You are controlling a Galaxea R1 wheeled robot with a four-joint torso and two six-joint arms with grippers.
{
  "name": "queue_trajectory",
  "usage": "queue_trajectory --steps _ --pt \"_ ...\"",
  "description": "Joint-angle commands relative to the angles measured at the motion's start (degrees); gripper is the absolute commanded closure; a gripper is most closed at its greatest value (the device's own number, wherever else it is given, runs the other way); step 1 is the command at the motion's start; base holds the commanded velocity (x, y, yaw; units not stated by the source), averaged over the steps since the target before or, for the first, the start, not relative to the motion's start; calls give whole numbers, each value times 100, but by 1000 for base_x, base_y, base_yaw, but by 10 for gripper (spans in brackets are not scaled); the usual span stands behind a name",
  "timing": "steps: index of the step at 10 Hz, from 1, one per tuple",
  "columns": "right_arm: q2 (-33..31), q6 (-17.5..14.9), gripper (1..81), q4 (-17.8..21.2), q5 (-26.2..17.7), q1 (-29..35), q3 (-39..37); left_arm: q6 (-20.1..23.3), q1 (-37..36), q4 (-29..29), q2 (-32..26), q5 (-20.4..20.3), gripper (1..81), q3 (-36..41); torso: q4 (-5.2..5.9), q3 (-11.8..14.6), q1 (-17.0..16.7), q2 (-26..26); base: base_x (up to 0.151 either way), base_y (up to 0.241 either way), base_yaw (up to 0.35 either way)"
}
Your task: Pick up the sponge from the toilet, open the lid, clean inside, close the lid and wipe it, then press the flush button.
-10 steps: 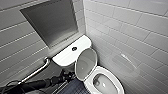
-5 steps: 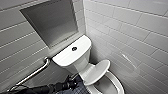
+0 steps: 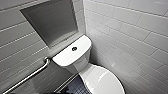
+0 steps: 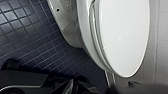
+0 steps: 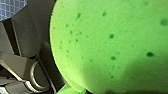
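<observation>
Though right hand's grip unclear, sponge [image 5: 112, 42] at its wrist, closed lid [image 4: 122, 35] near wall [image 4: 162, 37]

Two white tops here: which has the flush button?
The rectangular tank top; the dark button sits at its centre. The oval lid is plain.

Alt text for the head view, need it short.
White toilet, lid shut, in a corner of white-tiled walls, seen from above. Dark flush button sits mid-tank; metal grab bar on the left wall, grey recess above.

Tiled floor [image 4: 30, 40] under the toilet [image 3: 82, 63]
</observation>
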Motion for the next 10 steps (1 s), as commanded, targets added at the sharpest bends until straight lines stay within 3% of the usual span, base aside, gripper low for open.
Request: queue_trajectory --steps 1,2,4,5,6,7,8,9,10 --pt "147 57 811 -157 -384 -231 -279 79 937 1628 -558 522 10 210 0 0 0 0 0 0 0" --pt "227 48 811 -166 -472 -266 -314 70 1325 1957 -514 504 10 165 0 0 0 0 0 0 0" --pt "428 -22 811 -175 -1394 -266 -428 70 1783 2379 -277 486 10 -194 0 0 0 0 0 0 0" --pt "482 -40 811 -184 -1413 -214 -525 70 1871 2388 -198 486 10 -309 0 0 0 0 0 0 0" --pt "438 -608 811 -9 -1527 -143 -518 88 1933 2414 -92 486 10 -371 0 0 0 0 0 0 0" --pt "323 -1244 811 730 -1536 -161 -271 167 2020 2423 -57 486 10 -371 0 0 0 0 0 0 0" --pt "97 -2157 811 1575 -1492 -144 241 289 2100 2414 -13 478 10 -414 0 0 -2 0 0 0 0" --pt "-315 -2797 811 2178 -1440 -100 1050 412 2205 2440 57 486 10 -467 0 2 -2 -2 0 0 0" --pt "-779 -2931 811 2418 -1422 -47 1892 569 2354 2502 144 486 10 -546 0 2 -2 -2 0 0 0"
